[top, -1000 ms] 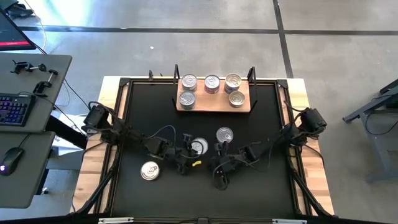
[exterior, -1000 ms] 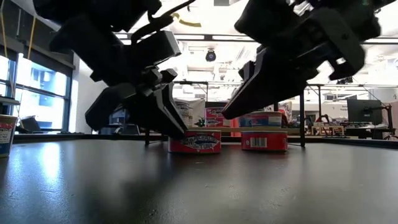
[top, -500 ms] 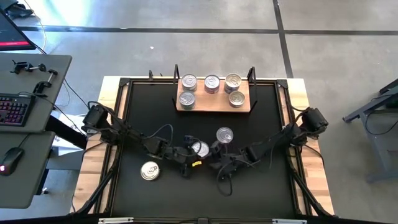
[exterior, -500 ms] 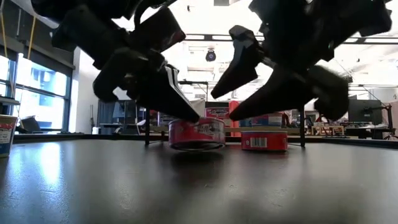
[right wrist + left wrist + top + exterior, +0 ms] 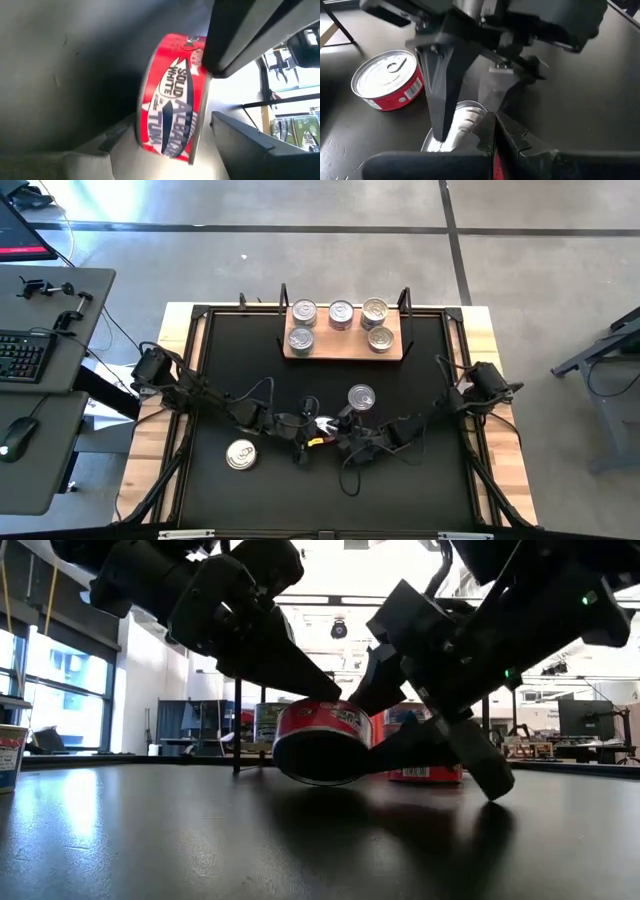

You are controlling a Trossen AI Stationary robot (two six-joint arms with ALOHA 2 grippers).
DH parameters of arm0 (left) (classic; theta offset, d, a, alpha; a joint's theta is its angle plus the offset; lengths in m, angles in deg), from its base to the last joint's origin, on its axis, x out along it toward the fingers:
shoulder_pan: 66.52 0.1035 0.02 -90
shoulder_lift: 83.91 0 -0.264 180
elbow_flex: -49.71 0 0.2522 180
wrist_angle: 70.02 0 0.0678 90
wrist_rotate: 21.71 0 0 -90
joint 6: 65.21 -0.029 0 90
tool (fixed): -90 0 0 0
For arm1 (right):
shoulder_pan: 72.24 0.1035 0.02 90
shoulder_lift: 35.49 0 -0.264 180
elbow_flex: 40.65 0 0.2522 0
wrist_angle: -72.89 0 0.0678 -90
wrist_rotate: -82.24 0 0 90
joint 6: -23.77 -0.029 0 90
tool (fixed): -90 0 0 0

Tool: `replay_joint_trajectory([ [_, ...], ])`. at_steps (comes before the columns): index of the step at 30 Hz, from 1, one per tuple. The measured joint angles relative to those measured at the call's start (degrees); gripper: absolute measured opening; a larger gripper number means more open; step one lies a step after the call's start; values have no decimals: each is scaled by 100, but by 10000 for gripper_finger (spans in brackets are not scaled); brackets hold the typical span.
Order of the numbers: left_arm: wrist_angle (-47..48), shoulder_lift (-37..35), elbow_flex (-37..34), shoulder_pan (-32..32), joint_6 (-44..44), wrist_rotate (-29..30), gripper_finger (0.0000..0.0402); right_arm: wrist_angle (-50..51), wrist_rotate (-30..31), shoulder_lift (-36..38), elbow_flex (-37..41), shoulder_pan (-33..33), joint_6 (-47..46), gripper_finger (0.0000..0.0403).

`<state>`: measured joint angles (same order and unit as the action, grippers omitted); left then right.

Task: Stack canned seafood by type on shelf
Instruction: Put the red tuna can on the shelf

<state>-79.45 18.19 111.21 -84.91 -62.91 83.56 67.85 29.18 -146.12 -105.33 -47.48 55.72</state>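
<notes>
Meeting at the middle of the black table [image 5: 210, 490], both grippers are on one red-sided tuna can [image 5: 322, 740], which sits tilted with one edge lifted off the surface. Left gripper [image 5: 303, 426] comes in from the left edge; its fingers are fully clenched, tips pressed down against the can's rim, not wrapped around it. Right gripper [image 5: 338, 438] reaches in from the right edge with its jaws spread wide on either side of the can; right wrist view shows the can [image 5: 172, 97] standing between the two fingers [image 5: 240, 35], "solid white albacore tuna" label facing the camera. Contact on both sides probably, but from these angles I can't confirm a firm pinch. Second red-sided can [image 5: 361, 397] stands upright just beyond the grippers, toward the shelf; left wrist view shows it too [image 5: 387, 80], pull-tab lid up. Third can, silver lid [image 5: 240, 454], sits alone nearer the front-left part of the table, apart from both arms. Shelf [image 5: 342, 351] is at the back edge, centre: five cans [image 5: 340, 313] on it, three in the back row, two in front at the left and right ends, with the front-middle spot open.
</notes>
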Motion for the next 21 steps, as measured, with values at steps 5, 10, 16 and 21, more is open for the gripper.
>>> replay_joint_trajectory([
  [5, -42, 0, 0, 0, 7, 2, 0, -236, 22, -92, -2, 2, -326, 221],
  [10, -44, 0, 0, 0, 7, 51, 0, -161, 103, -95, -2, 8, -1125, 148],
  [16, 791, -345, 27, -23, 308, 412, 3, 596, 392, 178, -9, 106, -2110, 115],
  [21, 2411, -815, 0, -163, 1311, 1219, 4, 2526, 1114, 785, -443, 46, -3123, 115],
])
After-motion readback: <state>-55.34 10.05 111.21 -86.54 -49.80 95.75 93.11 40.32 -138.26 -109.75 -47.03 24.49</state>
